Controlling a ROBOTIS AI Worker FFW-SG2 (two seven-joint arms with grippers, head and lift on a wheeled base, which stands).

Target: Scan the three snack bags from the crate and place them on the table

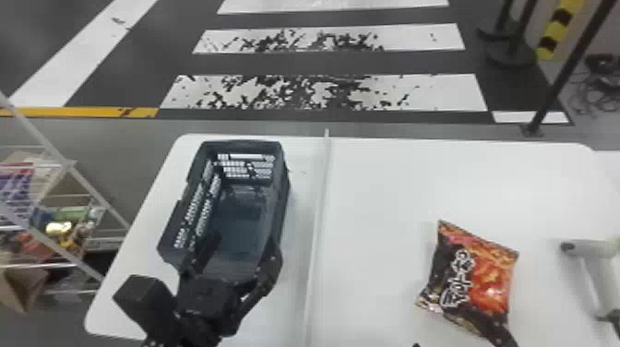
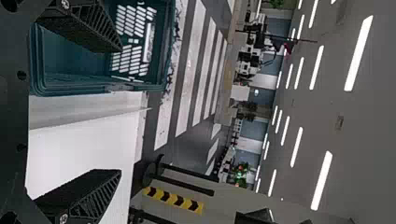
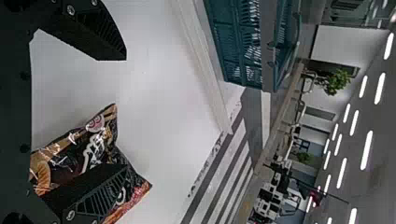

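White table, striped floor beyond; left gripper, right gripper both spread wide.

Looks like a large indoor lab or test hall; cannot tell which. Has a worn crosswalk and a yellow line on the dark floor, as on a street. Includes black posts and a yellow-and-black strip beyond the white table, with a rack of mixed goods to its left. Shows strip lights across a wide grey ceiling and a plant farther off.
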